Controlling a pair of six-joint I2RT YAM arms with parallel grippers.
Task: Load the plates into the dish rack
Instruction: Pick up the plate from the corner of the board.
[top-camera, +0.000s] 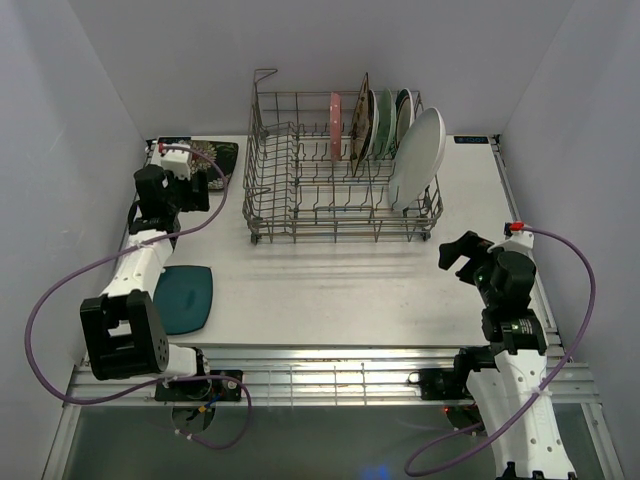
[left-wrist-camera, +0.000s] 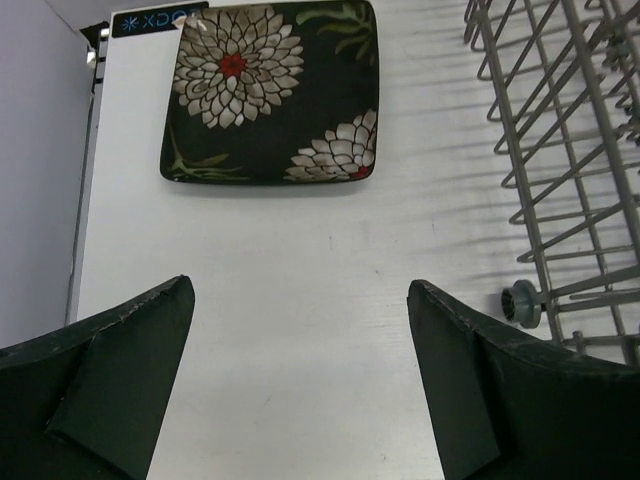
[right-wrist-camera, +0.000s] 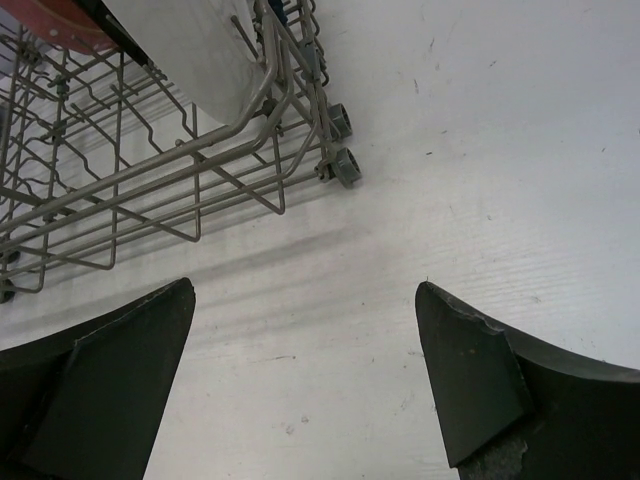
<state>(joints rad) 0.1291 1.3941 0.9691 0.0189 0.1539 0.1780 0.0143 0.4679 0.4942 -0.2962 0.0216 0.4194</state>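
Overhead, the grey wire dish rack (top-camera: 340, 185) stands at the far middle of the table (top-camera: 330, 290). Plates stand on edge in its right half: a pink plate (top-camera: 335, 125), a dark square plate (top-camera: 360, 130), green-rimmed plates (top-camera: 384, 122), and a large white oval plate (top-camera: 420, 155) leaning at the right end. A dark teal plate (top-camera: 183, 298) lies flat near the front left edge. A black floral square plate (top-camera: 218, 155) lies flat in the far left corner. The left gripper (top-camera: 190, 170) is just beside it, and the right gripper (top-camera: 462, 250) hangs open and empty right of the rack.

From the left wrist, the left gripper (left-wrist-camera: 300, 330) is spread wide above bare table, holding nothing. The black floral square plate (left-wrist-camera: 270, 90) lies ahead, apart from the fingers, with the dish rack (left-wrist-camera: 560, 150) to the right.

From the right wrist, the right gripper (right-wrist-camera: 305, 340) is wide open and empty. The dish rack (right-wrist-camera: 150, 190) sits ahead on the left, with the large white oval plate (right-wrist-camera: 190, 50) inside it.
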